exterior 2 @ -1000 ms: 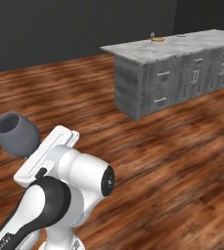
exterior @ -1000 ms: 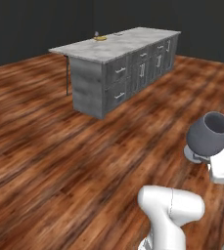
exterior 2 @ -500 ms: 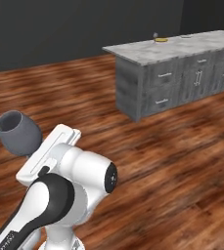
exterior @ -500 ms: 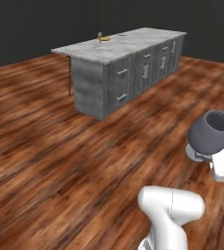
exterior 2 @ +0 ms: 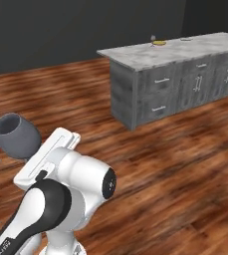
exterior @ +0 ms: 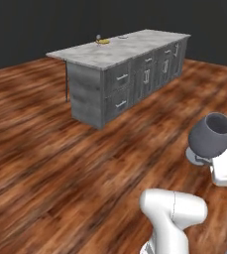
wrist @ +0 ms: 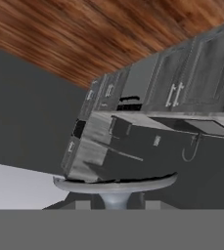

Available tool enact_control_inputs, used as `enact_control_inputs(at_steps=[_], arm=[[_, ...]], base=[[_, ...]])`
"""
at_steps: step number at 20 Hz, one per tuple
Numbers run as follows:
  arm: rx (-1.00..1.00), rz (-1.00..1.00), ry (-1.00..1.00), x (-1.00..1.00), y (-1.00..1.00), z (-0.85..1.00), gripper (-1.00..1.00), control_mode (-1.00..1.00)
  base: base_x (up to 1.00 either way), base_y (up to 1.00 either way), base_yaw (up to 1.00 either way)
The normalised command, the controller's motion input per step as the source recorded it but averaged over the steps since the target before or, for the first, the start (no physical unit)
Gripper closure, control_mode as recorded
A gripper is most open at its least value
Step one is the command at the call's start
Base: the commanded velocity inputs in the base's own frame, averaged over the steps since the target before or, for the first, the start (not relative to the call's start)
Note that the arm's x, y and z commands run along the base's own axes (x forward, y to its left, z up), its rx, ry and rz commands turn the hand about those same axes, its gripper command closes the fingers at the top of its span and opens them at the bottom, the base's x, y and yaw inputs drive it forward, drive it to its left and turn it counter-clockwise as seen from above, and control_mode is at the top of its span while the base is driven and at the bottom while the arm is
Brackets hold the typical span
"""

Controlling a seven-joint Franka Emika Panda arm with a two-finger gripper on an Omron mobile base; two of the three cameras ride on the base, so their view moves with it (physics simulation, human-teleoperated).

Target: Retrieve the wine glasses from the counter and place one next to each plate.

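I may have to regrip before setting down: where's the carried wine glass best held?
Its short stem, from the side. The wine glass has a rounded bowl and a wide round foot, so the gripper seats between them, where it holds now.

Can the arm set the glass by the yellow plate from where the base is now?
Probably not. The end effector holds a glass close to the base, while the yellow plate sits at the island's far long edge, across open wood floor. The base likely has to drive closer first.
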Motion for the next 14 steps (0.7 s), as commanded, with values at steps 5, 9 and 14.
enact_control_inputs(at_steps=[5, 9, 14], arm=[[0.0, 0.0, 0.0, 0.0, 0.0, 0.0, 1.0, 1.0], [0.0, 0.0, 0.0, 0.0, 0.0, 0.0, 1.0, 1.0], [0.0, 0.0, 0.0, 0.0, 0.0, 0.0, 1.0, 1.0]], base=[[0.23, -1.0, -0.03], [1.0, -0.41, -0.06], [1.0, 0.44, -0.15]])
